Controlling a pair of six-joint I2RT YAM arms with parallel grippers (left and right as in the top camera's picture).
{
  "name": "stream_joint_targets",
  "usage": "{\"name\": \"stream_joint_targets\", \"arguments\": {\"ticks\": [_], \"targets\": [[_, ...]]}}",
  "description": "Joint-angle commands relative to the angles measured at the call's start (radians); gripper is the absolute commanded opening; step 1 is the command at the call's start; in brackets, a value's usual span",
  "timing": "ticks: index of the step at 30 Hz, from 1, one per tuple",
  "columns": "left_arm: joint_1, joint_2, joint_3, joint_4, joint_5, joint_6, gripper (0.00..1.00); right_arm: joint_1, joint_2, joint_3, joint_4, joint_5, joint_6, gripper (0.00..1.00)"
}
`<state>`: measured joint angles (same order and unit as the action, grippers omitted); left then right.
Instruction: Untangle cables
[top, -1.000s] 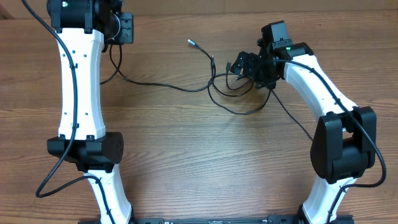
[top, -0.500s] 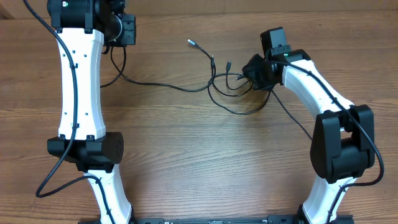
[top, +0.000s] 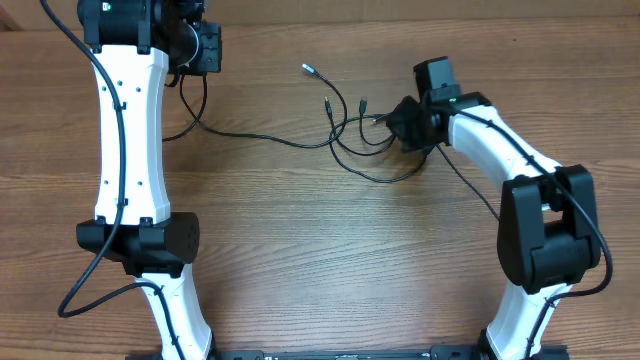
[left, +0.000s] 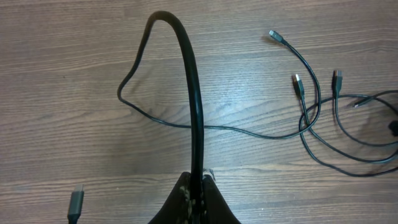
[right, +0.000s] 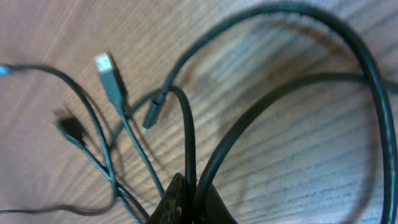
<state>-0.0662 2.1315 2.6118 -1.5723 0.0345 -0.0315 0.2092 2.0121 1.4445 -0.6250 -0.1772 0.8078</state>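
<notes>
Two claws, and both are closed on cord. My left claw (left: 196, 198) sits by the far left corner of the bench (top: 300, 250). Its jaws are pressed together with one of the cables (left: 196, 106) pinched between them. That cord rises straight out of the grip, arches over in a smooth hoop and kinks. It then runs flat along the wood toward the middle of the far edge. Just beside that claw a loose plug (left: 75, 204), dark grey and rectangular, lies on the boards.

My right claw (right: 186, 200) is near the far edge, right of centre. Its tips nearly touch, and two round black cords are squeezed up through the slit. Right in front of it the knot spreads in thin rubbery strands that loop and cross. One strand bears a silver plug (right: 107, 67) and another a short dark plug (right: 152, 116). Which strand passes over which I cannot tell in the blur.

From the left claw's side, three ends fan apart beyond the long run. The outermost plug (left: 277, 36) lies alone, nearest the far edge. All the cord is matte black, and the bench is smooth brown wood grain.
</notes>
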Motion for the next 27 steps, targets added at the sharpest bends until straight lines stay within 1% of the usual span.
{"name": "stream_joint_targets", "arguments": {"ticks": [1,9,11,12,13,15,16,17,18,20,22,23,25,26,27], "targets": [[-0.007,-0.041,0.024,0.002,0.014,-0.017,0.04,-0.114,-0.003,0.152,-0.068,-0.026,-0.064,0.04],[-0.007,-0.041,0.024,0.011,0.015,-0.017,0.04,-0.423,-0.058,0.479,-0.342,-0.025,-0.235,0.04],[-0.007,-0.041,0.024,0.011,0.015,-0.017,0.04,-0.509,-0.068,0.544,-0.396,-0.022,-0.262,0.04],[-0.007,-0.041,0.024,0.01,0.015,-0.017,0.04,-0.588,-0.076,0.588,-0.436,-0.025,-0.268,0.04],[-0.007,-0.041,0.024,0.01,0.016,-0.018,0.04,-0.629,-0.079,0.606,-0.453,-0.035,-0.287,0.04],[-0.007,-0.041,0.024,0.021,0.034,-0.018,0.04,-0.717,-0.093,0.627,-0.475,-0.122,-0.372,0.04],[-0.007,-0.041,0.024,0.026,0.047,-0.018,0.04,-0.733,-0.099,0.627,-0.482,-0.158,-0.404,0.04],[-0.007,-0.041,0.024,0.038,0.078,-0.018,0.04,-0.743,-0.116,0.627,-0.499,-0.231,-0.471,0.04],[-0.007,-0.041,0.024,0.046,0.101,-0.018,0.04,-0.74,-0.129,0.627,-0.508,-0.276,-0.512,0.04],[-0.008,-0.039,0.024,0.059,0.152,-0.018,0.04,-0.681,-0.167,0.628,-0.523,-0.38,-0.588,0.04],[-0.021,-0.027,0.024,0.059,0.201,-0.022,0.04,-0.542,-0.209,0.639,-0.522,-0.454,-0.604,0.04],[-0.026,-0.026,0.024,0.057,0.203,-0.022,0.04,-0.508,-0.215,0.644,-0.521,-0.457,-0.604,0.04],[-0.047,-0.017,0.014,0.058,0.203,-0.021,0.04,-0.39,-0.223,0.672,-0.523,-0.457,-0.603,0.04],[-0.053,-0.012,0.014,0.058,0.203,-0.021,0.04,-0.362,-0.223,0.68,-0.524,-0.457,-0.603,0.04],[-0.063,-0.006,0.014,0.058,0.203,-0.021,0.04,-0.292,-0.223,0.705,-0.528,-0.457,-0.602,0.04]]}}
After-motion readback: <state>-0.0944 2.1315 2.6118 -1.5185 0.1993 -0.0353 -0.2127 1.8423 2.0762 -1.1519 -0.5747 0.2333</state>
